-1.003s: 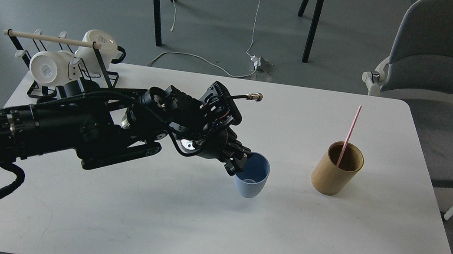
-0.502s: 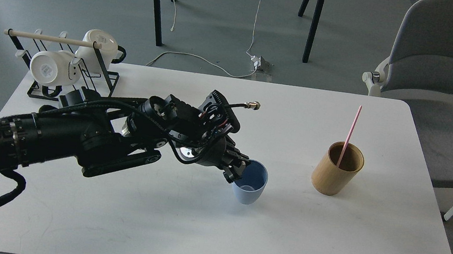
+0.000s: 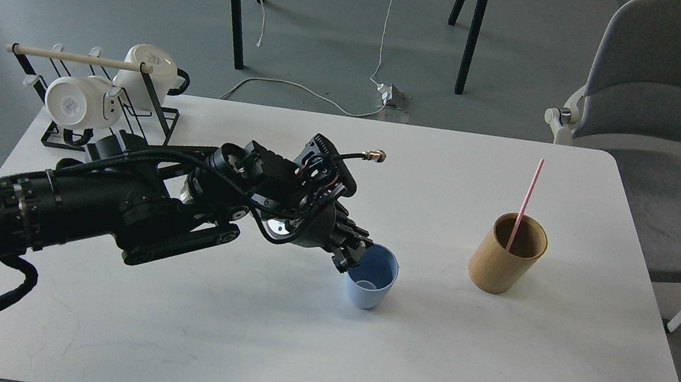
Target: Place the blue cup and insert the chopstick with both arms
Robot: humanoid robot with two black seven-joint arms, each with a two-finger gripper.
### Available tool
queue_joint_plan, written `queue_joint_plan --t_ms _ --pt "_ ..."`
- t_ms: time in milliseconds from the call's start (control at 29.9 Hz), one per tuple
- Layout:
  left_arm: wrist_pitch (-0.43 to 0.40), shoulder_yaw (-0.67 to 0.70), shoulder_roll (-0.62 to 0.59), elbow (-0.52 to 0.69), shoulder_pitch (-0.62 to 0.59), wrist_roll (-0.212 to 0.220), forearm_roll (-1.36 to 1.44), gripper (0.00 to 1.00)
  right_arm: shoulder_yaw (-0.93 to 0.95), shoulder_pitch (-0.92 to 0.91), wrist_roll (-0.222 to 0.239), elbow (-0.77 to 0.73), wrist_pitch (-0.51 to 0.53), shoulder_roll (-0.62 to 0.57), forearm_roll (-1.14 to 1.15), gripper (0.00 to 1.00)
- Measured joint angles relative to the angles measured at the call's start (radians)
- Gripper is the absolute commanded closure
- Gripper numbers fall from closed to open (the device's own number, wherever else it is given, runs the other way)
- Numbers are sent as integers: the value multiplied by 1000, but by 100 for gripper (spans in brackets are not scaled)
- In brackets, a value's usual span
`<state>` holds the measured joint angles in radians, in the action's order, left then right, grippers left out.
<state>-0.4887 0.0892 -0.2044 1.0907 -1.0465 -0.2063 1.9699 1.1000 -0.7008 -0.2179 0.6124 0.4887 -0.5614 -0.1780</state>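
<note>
The cup-placing step is judged to be in hand: the blue cup (image 3: 370,286) is seen upright at the table's (image 3: 486,381) middle, its base at or just above the white top; contact cannot be told. It is pinched at its near-left rim, at about nine o'clock, by the left gripper (image 3: 353,253), one finger apparently inside the wall and one outside.

The left arm is brought in from eight o'clock, stretched low across the table, its wrist bent down toward the cup and a brass-tipped cable raised at its back.

Next, a release is judged to be called for: the fingers parted and lifted clear without the cup being tipped. Only then can the stick be fetched.

Farther off, at three o'clock from the cup and well apart, the bamboo holder (image 3: 507,254) is seen with the pink chopstick (image 3: 528,196) leaning inside it. At the far left corner, at ten o'clock, the mug rack (image 3: 102,100) is found.

At the far right edge a dark part of the right arm is glimpsed; its gripper cannot be made out.
</note>
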Motion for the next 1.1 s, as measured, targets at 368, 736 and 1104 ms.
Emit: queue_joint_plan --t_ms 368,736,1104 --pt "0 305 -59 0 16 6 -363 4 -113 34 4 164 0 -140 29 0" --pt "0 575 -87 -360 26 -7 -1443 1 -245 29 4 587 -171 -390 461 0" --pt "0 613 -121 -579 30 -9 -2037 1 -309 38 9 738 -238 -427 1088 0"
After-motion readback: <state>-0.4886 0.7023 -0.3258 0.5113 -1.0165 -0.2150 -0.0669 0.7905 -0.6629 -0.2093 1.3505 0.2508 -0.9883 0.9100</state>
